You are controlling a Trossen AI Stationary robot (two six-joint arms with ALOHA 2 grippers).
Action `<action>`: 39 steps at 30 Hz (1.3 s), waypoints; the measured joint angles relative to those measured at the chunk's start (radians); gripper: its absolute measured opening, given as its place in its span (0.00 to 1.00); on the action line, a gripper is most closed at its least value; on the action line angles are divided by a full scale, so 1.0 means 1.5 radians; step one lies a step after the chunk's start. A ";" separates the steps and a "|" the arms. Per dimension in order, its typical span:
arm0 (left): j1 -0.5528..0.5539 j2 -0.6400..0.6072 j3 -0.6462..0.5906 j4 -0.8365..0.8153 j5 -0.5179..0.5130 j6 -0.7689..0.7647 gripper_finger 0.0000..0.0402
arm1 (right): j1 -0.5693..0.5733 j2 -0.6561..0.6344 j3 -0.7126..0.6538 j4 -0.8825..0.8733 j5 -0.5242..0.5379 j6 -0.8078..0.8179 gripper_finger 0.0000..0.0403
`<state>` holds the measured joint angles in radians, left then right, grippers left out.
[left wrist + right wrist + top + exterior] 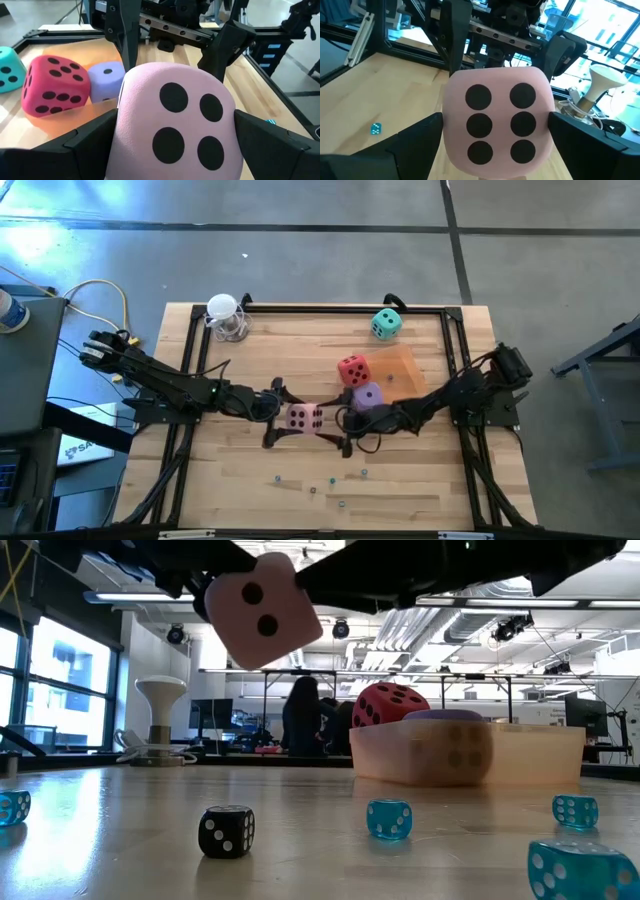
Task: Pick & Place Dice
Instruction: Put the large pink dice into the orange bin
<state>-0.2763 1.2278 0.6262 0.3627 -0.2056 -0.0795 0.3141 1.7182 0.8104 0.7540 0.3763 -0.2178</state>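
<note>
The pink die (pixel 305 418) hangs in the air mid-table between both grippers; in the low view the pink die (pixel 260 605) is well above the wood. My left gripper (pixel 285 418) reaches it from the left and my right gripper (pixel 335 421) from the right. The red die (pixel 352 369) and the purple die (pixel 368 395) sit in a shallow translucent orange tray (pixel 405 368). The teal die (pixel 386 323) rests on the table near the far edge. My left gripper pinches the pink die between its two fingers (pixel 80 145), one on each side face (pixel 125 135), coming level from the table's left. The four-pip face looks at its camera. The die is lifted clear. My right gripper has its fingers (pixel 585 140) against the same two side faces (pixel 546 125), coming level from the table's right. The six-pip face looks at its camera. The die sits square between them, off the table.
Small dice lie on the near part of the table: a black one (pixel 226 832) and several teal ones (pixel 388 819). A white stand with a coiled cable (pixel 226 318) sits at the far left corner. A black frame rail (pixel 320 308) borders the table.
</note>
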 joint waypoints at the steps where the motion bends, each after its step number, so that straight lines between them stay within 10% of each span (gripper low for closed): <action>1: 0.001 0.000 0.000 -0.002 0.001 0.000 0.88 | 0.000 0.005 0.000 0.008 0.001 -0.006 0.88; 39: 0.003 0.000 0.003 0.004 -0.004 -0.002 0.88 | 0.015 0.009 0.000 0.025 0.059 -0.011 0.99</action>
<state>-0.2716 1.2278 0.6304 0.3681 -0.2119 -0.0830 0.3370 1.7321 0.8108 0.7920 0.4653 -0.2349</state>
